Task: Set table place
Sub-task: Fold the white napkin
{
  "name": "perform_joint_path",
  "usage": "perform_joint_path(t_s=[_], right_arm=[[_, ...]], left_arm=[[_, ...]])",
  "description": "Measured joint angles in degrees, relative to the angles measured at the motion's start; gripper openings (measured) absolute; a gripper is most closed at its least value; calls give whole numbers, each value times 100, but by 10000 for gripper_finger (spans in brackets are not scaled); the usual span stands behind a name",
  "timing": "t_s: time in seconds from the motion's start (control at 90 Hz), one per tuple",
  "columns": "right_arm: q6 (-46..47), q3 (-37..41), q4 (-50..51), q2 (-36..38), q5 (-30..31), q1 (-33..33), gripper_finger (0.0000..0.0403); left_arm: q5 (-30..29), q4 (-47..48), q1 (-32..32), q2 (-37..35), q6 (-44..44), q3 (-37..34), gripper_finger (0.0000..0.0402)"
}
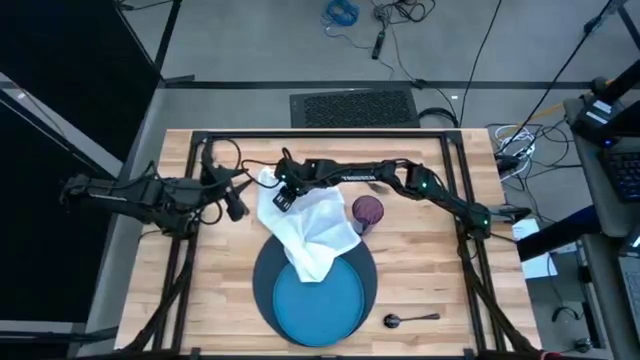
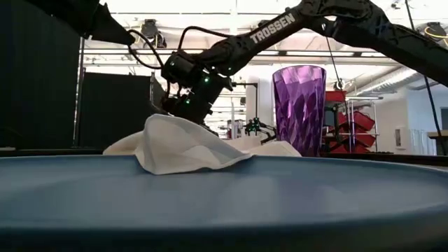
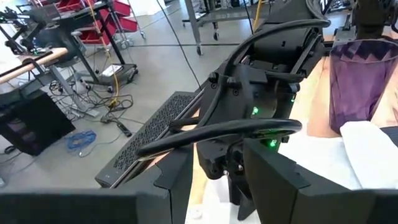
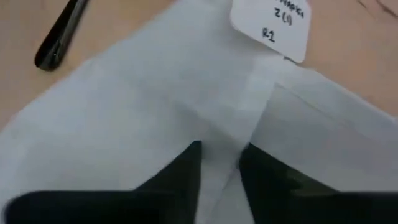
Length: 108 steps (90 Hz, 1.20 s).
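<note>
- The white cloth napkin (image 1: 307, 230) lies crumpled near the middle of the light wooden plank tabletop (image 1: 420, 275); its near end drapes over the far rim of the bright blue round plate (image 1: 318, 305), which sits on a dark slate-blue round charger (image 1: 262, 280) at the tabletop's near edge.
- The right gripper (image 1: 283, 196) is down on the napkin's far-left part; in the right wrist view its dark fingers (image 4: 186, 168) stand narrowly apart, pressed into the cloth with a fold between them (image 4: 219, 171). A white paper label (image 4: 272, 28) lies at the napkin's edge.
- The left gripper (image 1: 236, 205) waits just left of the napkin; its jaws are open, nothing held.
- The small purple faceted cup (image 1: 367, 213) stands upright, touching the napkin's right side.
- A dark spoon (image 1: 410, 319) lies right of the charger.
- A dark utensil handle (image 4: 59, 34), cut off in the wrist view, cannot be identified.
- In the low view, the plate rim hides the tabletop.
</note>
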<state>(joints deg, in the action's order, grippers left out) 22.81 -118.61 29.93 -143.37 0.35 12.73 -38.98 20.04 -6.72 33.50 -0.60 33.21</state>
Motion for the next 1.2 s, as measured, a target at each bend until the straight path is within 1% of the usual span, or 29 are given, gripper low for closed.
perform_joint_path(t_s=[0.056,0.1,0.278,0.367,0.433,0.511,0.644,0.767,0.867,0.967,1.056,1.2], right_arm=[[-89,1,-10,0,-8,-2,18],[-169,0,-29,0,-21,-4,7],[-361,-385,51,0,-23,-4,1],[-486,-767,368,0,-21,-4,0],[-603,-990,416,11,-6,-4,0],[-709,-1277,823,14,46,-4,0],[-956,-1645,1683,14,428,12,0],[-1046,-1596,2449,88,736,74,0],[-1133,-1596,2851,184,1152,79,0],[-1217,-1600,3004,297,1608,74,0],[-1259,-1600,3177,370,1757,98,0],[-1184,-1602,3600,422,1761,230,0]], left_arm=[[0,1,0,1,0,0,125],[0,-1,0,0,-2,2,125],[0,-1,0,0,-17,2,125],[0,-1,0,2,-17,2,125],[0,1,0,0,-17,2,125],[0,1,0,0,-17,2,125],[0,1,0,0,-15,2,125],[10,21,0,0,-15,2,125],[15,34,0,0,-15,4,125],[17,39,0,0,-15,4,125],[17,45,0,0,-11,4,125],[17,42,0,0,-11,4,125]])
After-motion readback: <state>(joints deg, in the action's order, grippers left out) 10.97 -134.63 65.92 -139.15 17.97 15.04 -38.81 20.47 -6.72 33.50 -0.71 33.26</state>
